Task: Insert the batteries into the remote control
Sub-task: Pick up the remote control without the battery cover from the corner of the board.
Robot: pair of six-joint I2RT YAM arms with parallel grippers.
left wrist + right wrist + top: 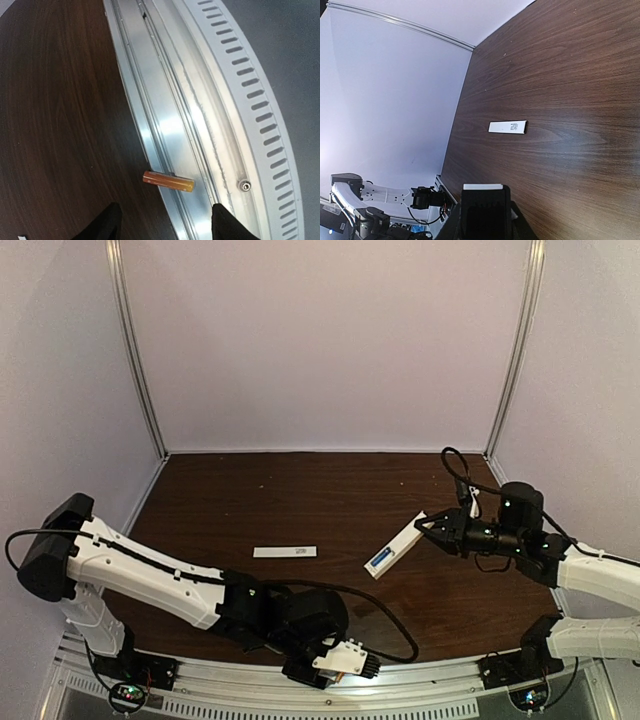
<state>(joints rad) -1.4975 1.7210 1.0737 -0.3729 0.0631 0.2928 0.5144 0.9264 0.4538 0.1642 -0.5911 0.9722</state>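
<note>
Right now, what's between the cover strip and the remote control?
Nothing: only bare tabletop separates the cover strip and the remote control, clear in the top view.

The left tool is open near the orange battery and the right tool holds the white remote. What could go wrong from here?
1. The small orange cylindrical battery lies partly on the aluminium rail at the edge of the dark wooden table; the open left tool could nudge it, and it may roll into a rail groove.
2. The right tool grips the slim white plastic remote control at one end only, so it might pivot when a battery is pressed in.
</note>
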